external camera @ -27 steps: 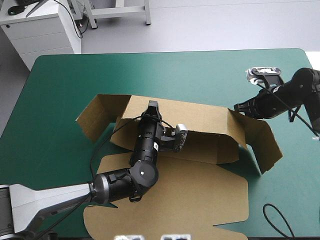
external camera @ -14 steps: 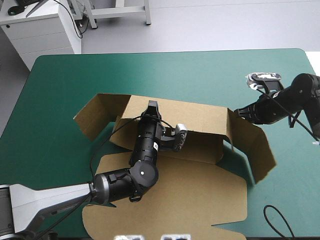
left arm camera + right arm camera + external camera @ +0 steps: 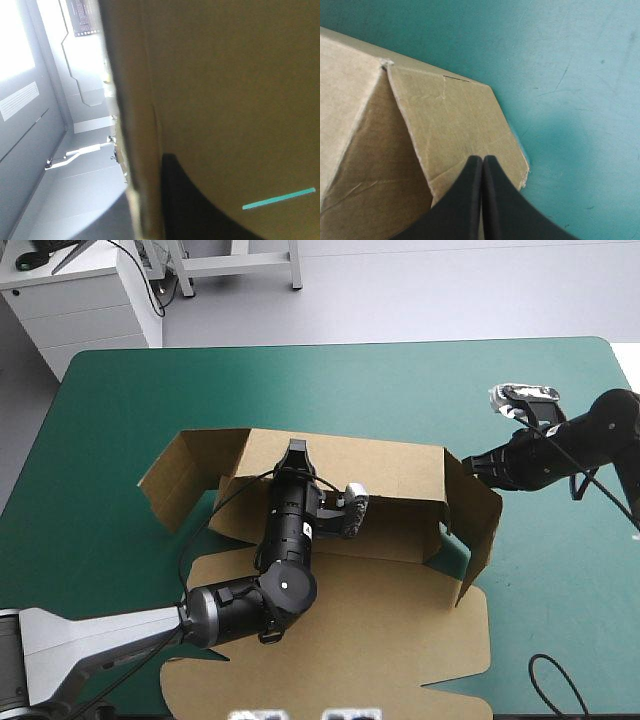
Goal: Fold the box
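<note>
Task thing: the brown cut-board box (image 3: 400, 585), mid-table on the teal-green table cover (image 3: 350, 370), half built. Its back wall (image 3: 400, 472) is raised; the near panel (image 3: 380, 640) lies flat on my side.
Left tool: my left gripper (image 3: 297, 450), two broad black fin-shaped fingers, is clenched on the near edge of the top panel folded forward from the back wall. In the wrist view the board runs between the fingers, with one black finger (image 3: 195, 205) against its face.
Why left: I judge it's keeping the wall upright and anchoring the sheet while the other end is worked.
Right tool: my right gripper (image 3: 470, 462), same black fins, is closed to a single point and grasps nothing. The tip rests on the right side flap (image 3: 478, 530) near its top corner, on the face turned away from the box's middle.
Why right: a closed tip makes a stiff pusher, good for swinging the flap about its crease.
Right flap: on edge, angled inward from the back wall's right end, not yet square to it.
Left flap (image 3: 172, 475): splayed outward, leaning, nothing touching it.
Step (my read): bringing in the right end wall.
Progress (my read): early to middle. One wall is up and nothing is visibly tucked.
Next: push the flap until square while the left grip holds firm.
Risk: the sheet skids on the cover, or the flap springs back once it's let go.
</note>
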